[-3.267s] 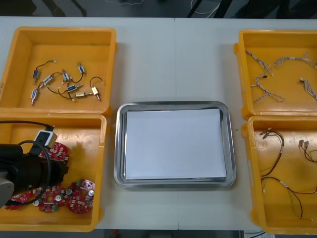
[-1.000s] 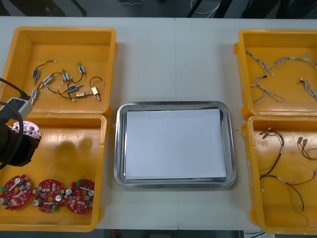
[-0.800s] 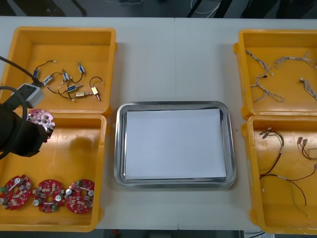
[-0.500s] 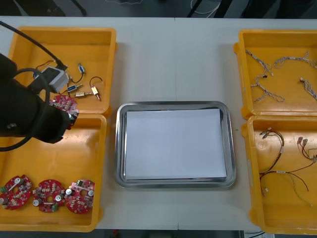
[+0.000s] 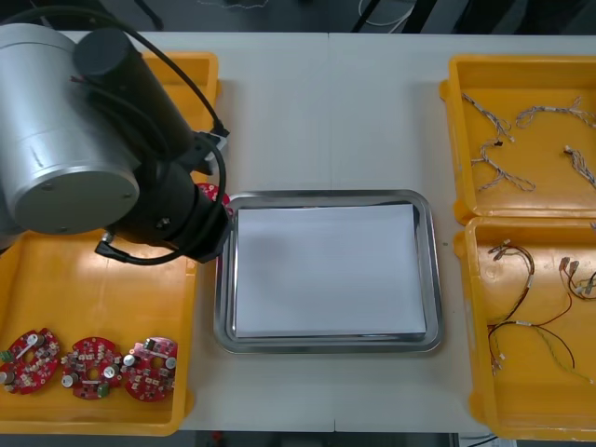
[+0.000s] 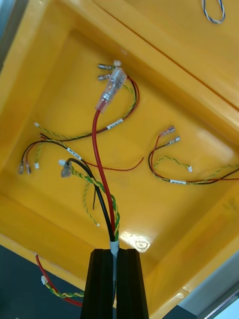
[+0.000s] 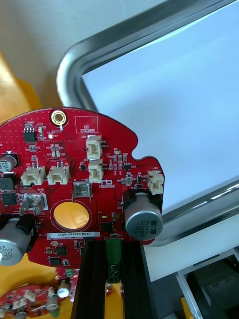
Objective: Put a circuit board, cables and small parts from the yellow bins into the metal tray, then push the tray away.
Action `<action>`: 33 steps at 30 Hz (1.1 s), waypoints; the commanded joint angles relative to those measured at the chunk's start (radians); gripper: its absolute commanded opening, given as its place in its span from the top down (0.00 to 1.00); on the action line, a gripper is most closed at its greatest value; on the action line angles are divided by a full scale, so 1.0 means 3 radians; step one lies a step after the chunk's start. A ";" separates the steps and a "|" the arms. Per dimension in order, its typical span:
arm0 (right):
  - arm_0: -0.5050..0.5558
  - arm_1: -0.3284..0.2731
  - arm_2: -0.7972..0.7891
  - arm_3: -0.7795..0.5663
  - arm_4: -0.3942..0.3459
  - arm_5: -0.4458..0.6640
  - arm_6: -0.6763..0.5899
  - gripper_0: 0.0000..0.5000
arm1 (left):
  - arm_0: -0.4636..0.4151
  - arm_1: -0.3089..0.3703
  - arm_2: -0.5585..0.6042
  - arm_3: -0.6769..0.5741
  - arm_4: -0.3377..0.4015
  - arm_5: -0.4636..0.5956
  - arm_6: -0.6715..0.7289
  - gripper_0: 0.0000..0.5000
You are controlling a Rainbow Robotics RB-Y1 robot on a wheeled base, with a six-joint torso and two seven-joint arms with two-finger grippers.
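Light desk (image 5: 326,112), metal tray (image 5: 326,196) mid. My L hand (image 7: 113,249) clamps circuit board (image 7: 84,179) at tray rim: I'd shift over white inside, keep level, lower, release. R hand (image 6: 115,256) pinches cable (image 6: 102,164).

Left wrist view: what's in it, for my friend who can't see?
The left gripper is shut on the edge of a round red circuit board. Behind the board is a corner of the shiny metal tray, white inside.
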 commanded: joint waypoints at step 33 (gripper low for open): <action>-0.1372 -0.0108 0.1391 -0.1202 0.0100 0.0170 -0.1428 1.00 | -0.0047 -0.0524 -0.1842 0.0523 -0.1040 -0.1024 0.2012 1.00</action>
